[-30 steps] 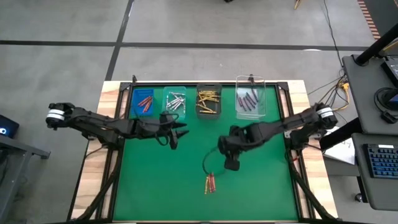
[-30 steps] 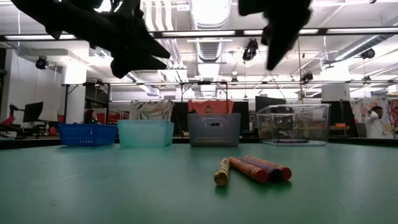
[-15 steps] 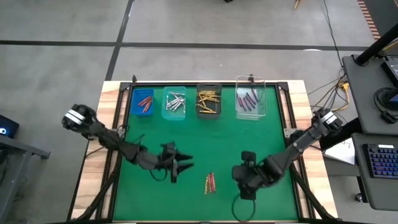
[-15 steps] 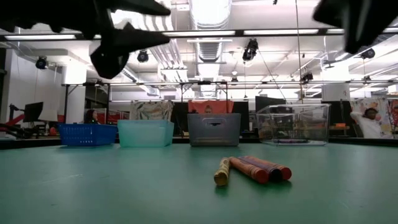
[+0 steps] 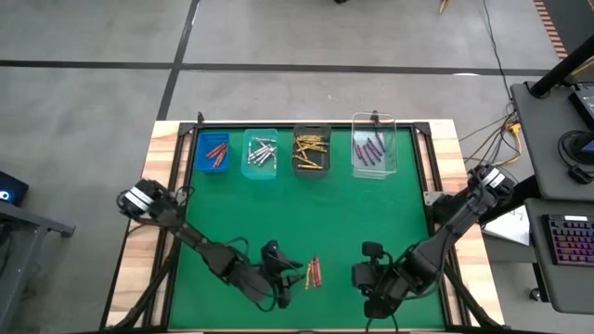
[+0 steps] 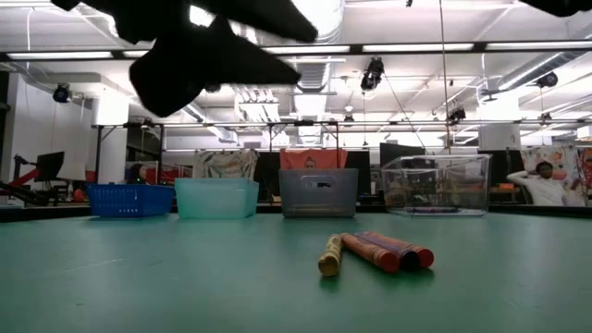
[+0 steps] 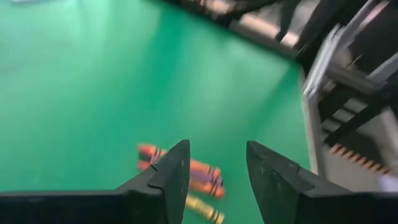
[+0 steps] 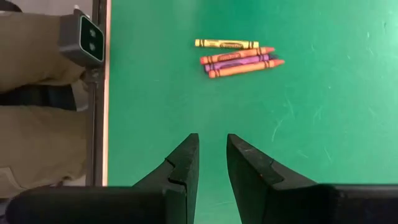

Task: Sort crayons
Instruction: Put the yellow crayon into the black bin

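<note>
Several crayons [image 5: 314, 272], gold, red-orange and purple, lie side by side on the green mat near the table's front edge; they also show in the low view [image 6: 375, 252] and in both wrist views [image 7: 186, 173] [image 8: 236, 56]. My left gripper [image 5: 291, 272] hovers just left of them, open and empty [image 7: 217, 149]. My right gripper [image 5: 358, 276] hovers to their right, its fingers a narrow gap apart and empty [image 8: 212, 138].
Four bins stand in a row at the far edge: a blue bin [image 5: 213, 153] with red crayons, a pale bin [image 5: 261, 153] with silver ones, a dark grey bin [image 5: 311, 151] with gold ones, a clear bin [image 5: 374, 153] with purple ones. Bare green mat [image 5: 325, 204] lies between.
Both arms have swung from near the bins and the mat's middle toward the table's near edge. My left gripper now hangs left of the crayon pile, my right gripper right of it. The crayons have not moved.
</note>
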`<state>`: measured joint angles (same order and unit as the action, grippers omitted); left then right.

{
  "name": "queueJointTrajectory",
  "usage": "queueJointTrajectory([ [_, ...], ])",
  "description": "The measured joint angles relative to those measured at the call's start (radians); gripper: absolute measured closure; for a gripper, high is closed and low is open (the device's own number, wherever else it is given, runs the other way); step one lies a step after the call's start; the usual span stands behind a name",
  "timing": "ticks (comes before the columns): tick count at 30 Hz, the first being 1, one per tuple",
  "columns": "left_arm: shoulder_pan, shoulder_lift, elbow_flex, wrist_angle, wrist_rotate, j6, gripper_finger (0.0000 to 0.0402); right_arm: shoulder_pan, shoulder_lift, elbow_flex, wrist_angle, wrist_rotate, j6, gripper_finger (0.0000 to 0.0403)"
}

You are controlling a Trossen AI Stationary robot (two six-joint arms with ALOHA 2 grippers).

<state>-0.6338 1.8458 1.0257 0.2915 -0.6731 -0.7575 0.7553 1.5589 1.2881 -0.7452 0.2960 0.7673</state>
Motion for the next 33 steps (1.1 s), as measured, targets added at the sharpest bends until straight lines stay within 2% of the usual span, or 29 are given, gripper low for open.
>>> queueJointTrajectory([
  [6, -0.026, 0.126, 0.207, -0.355, -0.011, -0.146, 0.0265, 0.034, 0.003, 0.000, 0.012, 0.079, 0.006, 0.0329],
  [12, -0.066, 0.247, 0.394, -0.548, -0.125, -0.180, 0.0265, 0.047, 0.024, 0.000, 0.028, 0.082, 0.001, 0.0332],
  [16, -0.083, 0.313, 0.453, -0.595, -0.202, -0.204, 0.0265, 0.052, 0.045, -0.001, 0.028, 0.080, -0.008, 0.0330],
  [23, -0.086, 0.375, 0.459, -0.598, -0.279, -0.269, 0.0257, 0.060, 0.081, -0.002, 0.019, 0.072, -0.027, 0.0334],
  [33, -0.092, 0.433, 0.457, -0.552, -0.311, -0.265, 0.0197, 0.061, 0.096, -0.003, 0.022, 0.072, -0.067, 0.0335],
])
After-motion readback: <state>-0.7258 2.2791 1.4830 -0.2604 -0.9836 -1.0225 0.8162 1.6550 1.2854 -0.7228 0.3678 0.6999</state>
